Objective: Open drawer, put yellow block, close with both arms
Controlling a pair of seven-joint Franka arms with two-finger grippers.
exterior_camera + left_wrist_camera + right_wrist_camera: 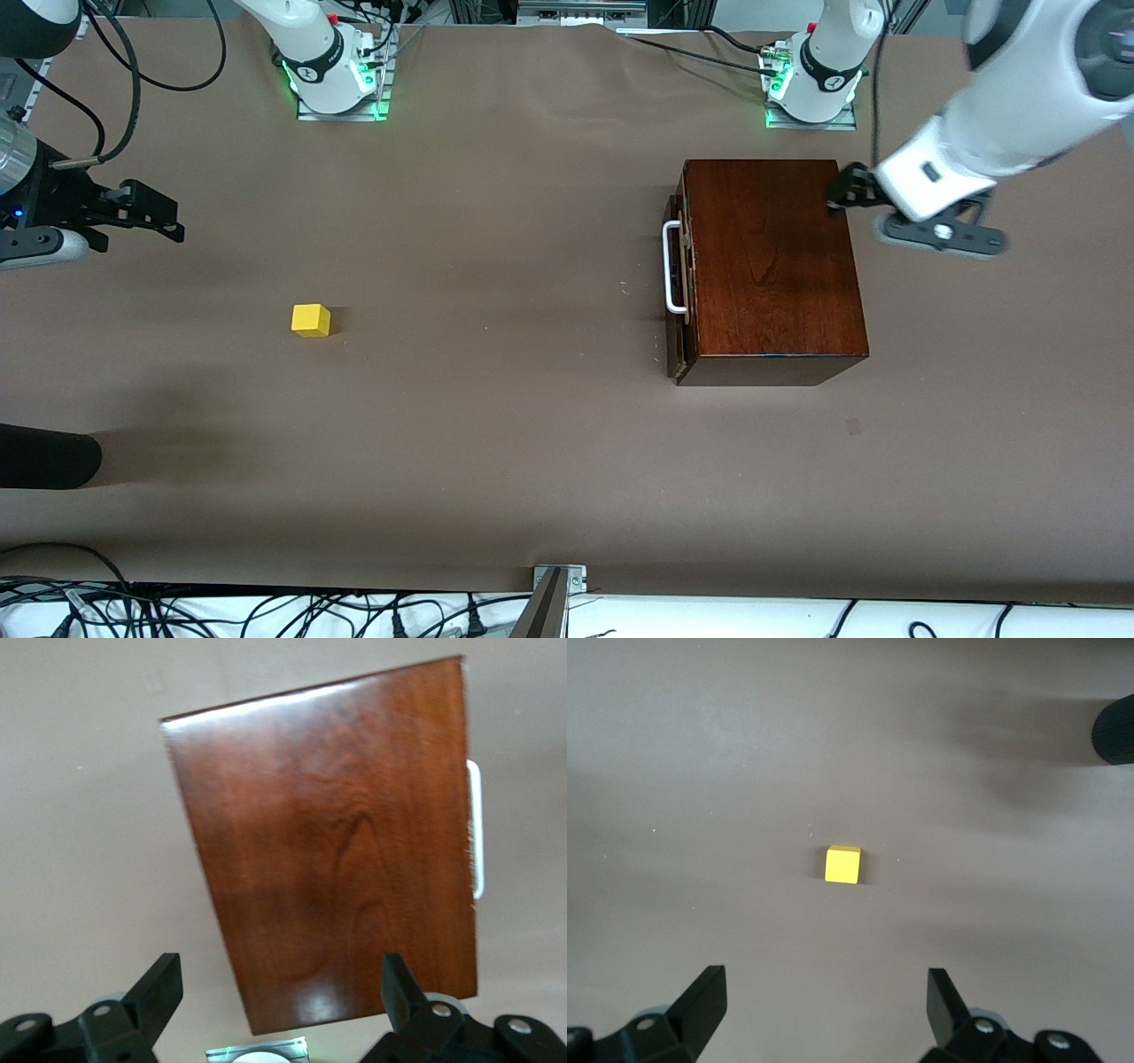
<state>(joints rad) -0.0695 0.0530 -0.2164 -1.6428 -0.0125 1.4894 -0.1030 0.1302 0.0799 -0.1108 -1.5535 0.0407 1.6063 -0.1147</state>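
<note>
Nearest the front camera among the task's things sits the mahogany box (772, 266), a glossy, reddish-brown case toward the left arm's end of the brown table (496, 443). Its drawer (680, 283) is pushed in flush, the dark front facing the middle of the table, with the white bar handle (673, 268) standing just proud of it. Nothing touches the handle.

Well apart from the box, toward the right arm's end of the table, the yellow block (311, 320) rests flat on the bare surface, alone, a little nearer the front camera than the handle.

Above the box's top, at the corner closest to the left arm's base, hangs the left gripper (849, 197). In the left wrist view its fingers (158, 988) are spread wide with the wooden lid below and between them, and they hold nothing. The handle lies at the edge of the box away from this gripper.

Over the table's edge at the right arm's end hovers the right gripper (151, 213), raised and well clear of the block. The right wrist view shows its fingers (702, 997) spread as wide as they go, empty, with the block lying on the table ahead of them and roughly centred between them.
</note>
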